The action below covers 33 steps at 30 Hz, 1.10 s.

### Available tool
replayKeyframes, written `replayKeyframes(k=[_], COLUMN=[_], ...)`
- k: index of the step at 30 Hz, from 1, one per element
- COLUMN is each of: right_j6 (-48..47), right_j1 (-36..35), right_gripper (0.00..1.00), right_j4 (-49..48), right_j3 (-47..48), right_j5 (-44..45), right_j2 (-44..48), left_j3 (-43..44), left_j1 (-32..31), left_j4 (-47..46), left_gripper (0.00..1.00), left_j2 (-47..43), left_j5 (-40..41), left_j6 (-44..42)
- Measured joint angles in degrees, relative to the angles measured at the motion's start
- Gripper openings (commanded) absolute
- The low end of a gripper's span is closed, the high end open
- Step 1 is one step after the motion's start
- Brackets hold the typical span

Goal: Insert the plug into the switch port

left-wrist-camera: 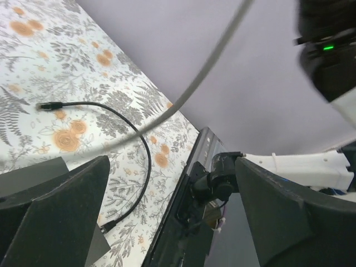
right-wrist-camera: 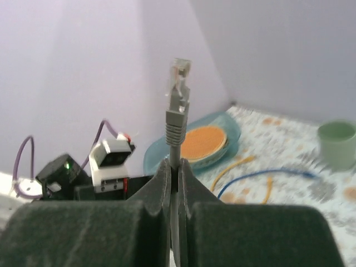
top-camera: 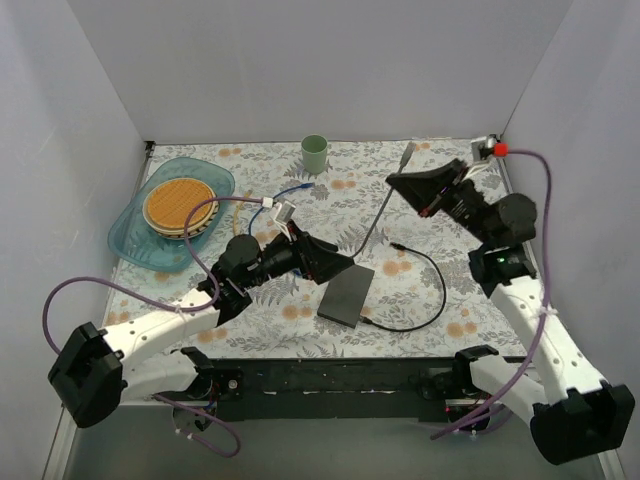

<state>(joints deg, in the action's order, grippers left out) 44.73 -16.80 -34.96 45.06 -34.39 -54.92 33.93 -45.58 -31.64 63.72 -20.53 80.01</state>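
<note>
The switch (top-camera: 346, 295) is a flat dark grey box lying on the floral table near the front middle. Part of its top shows in the left wrist view (left-wrist-camera: 28, 175). My left gripper (top-camera: 343, 266) is open and empty, with its fingers spread at the switch's far left edge (left-wrist-camera: 172, 167). My right gripper (top-camera: 393, 178) is raised at the back right and shut on a grey cable (right-wrist-camera: 173, 164). The grey plug (right-wrist-camera: 179, 72) sticks out past the fingertips. It also shows in the top view (top-camera: 409, 150). The grey cable (top-camera: 375, 225) slants down toward the switch.
A black cable (top-camera: 435, 290) loops on the table right of the switch, its plug end (left-wrist-camera: 50, 105) lying loose. A green cup (top-camera: 315, 153) stands at the back. A blue tray (top-camera: 135, 235) holding a plate stack is at the left. Yellow and blue cables (top-camera: 285, 195) lie behind my left gripper.
</note>
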Motion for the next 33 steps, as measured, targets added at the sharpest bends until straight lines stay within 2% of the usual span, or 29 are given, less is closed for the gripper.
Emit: replayKeyframes(k=[3,6,11,15,19,22,24,29,33], right_j6=[-11.85,-20.37,-30.29,-34.67,-38.27,-39.69,-40.79,-45.51,-47.95], right_j1=[0.76,0.76,0.70,0.66,0.15,-1.44,-4.52,-15.13,-17.18], right_gripper=[0.01,0.01,0.01,0.01,0.01,0.01,0.01,0.01,0.01], right_j4=[14.95,23.12,32.46,38.53,42.25,47.12,50.27,51.91,51.08], right_j3=[16.33,27.87,36.72,33.22,20.65,10.16,6.34,6.88,7.41], right_j5=[4.87,7.45,5.84,-3.32,-11.15,-13.16,-13.42,-16.24,-20.11], right_j2=[3.17,4.70,5.07,-0.55,-10.84,-18.34,-20.98,-23.98,-28.96], left_j3=[0.72,1.51,2.91,3.87,3.98,3.96,3.93,2.89,1.99], left_j1=[0.00,0.00,0.00,0.00,0.00,0.00,0.00,0.02,0.02], left_j4=[6.03,10.73,18.32,23.82,27.91,29.49,29.99,29.53,29.53], left_gripper=[0.98,0.98,0.98,0.98,0.98,0.98,0.97,0.90,0.82], left_j2=[-4.57,-8.81,-12.48,-12.35,-12.00,-11.74,-11.65,-10.73,-9.44], left_j5=[3.74,7.37,13.70,17.35,19.89,21.09,21.49,21.59,21.49], left_j6=[-2.38,-4.74,-7.72,-8.74,-8.83,-8.59,-8.39,-8.07,-8.00])
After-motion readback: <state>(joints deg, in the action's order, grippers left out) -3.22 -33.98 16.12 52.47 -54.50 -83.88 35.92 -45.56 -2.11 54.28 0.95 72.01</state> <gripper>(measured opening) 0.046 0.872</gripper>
